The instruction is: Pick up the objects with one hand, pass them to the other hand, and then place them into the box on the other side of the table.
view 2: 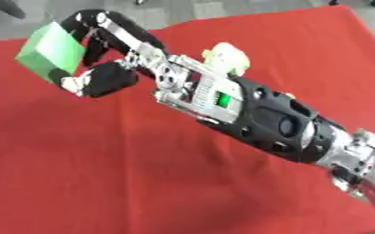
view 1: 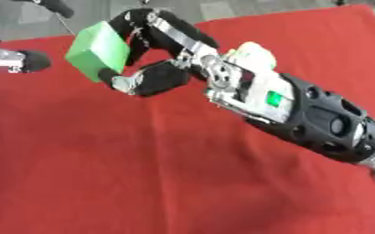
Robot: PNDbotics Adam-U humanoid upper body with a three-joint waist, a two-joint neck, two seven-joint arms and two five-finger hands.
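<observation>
**Left eye view first: green block lifted, handover pending**

Left eye view: right robot hand (view 1: 155, 68) reaching in from the lower right, fingers and thumb curled round a green block (view 1: 99, 50). Block held tilted, up off the red table (view 1: 103, 173), toward the far left part of the cloth. At the left edge, a second robot hand (view 1: 14, 60), only partly in frame, near the block but apart from it; whether open or clenched, impossible to tell. Pale yellow-white shape (view 1: 251, 54) just behind the right wrist, too indistinct to name, maybe another object lying on the cloth. No box anywhere in sight.

Right eye view: same grasp, seen a little more from the side. Green block (view 2: 50, 50) pinched between upper fingers (view 2: 103, 23) and thumb (view 2: 103, 80), one face and one edge free. Black forearm (view 2: 279, 123) stretching diagonally across the table (view 2: 103, 183). Left robot hand hardly showing here, at most a dark trace at the left edge.

Progress, judging by all this: pickup done, block airborne and carried toward the other side. Left to do: the pass itself, with no contact yet between block and left robot hand, then placement into a box not yet visible. Early-to-middle stage for this object, probably.
</observation>
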